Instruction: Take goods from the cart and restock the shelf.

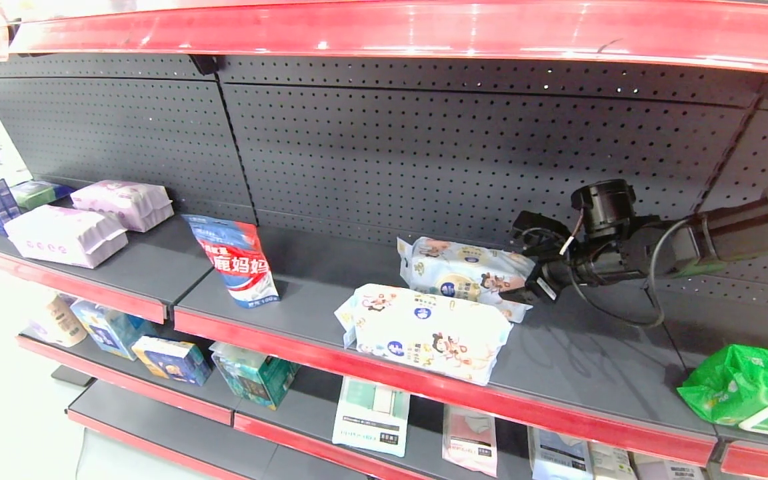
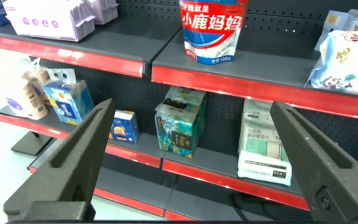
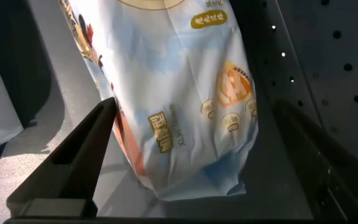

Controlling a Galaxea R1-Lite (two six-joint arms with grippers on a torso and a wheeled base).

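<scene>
A black pegboard (image 1: 424, 133) backs the dark, red-edged shelf (image 1: 557, 373) in the head view, where the right gripper (image 1: 536, 283) sits at the right end of the far wipes pack (image 1: 464, 273), which lies just behind a matching near pack (image 1: 424, 330). In the left wrist view the left gripper (image 2: 191, 109) hangs spread and empty before the lower shelves (image 2: 216, 163). In the right wrist view the right gripper's fingers (image 3: 73, 162) stand spread either side of the far wipes pack, which looks soft, light and slippery-filmed, so I judge a gentle squeeze across its narrow end safest.
</scene>
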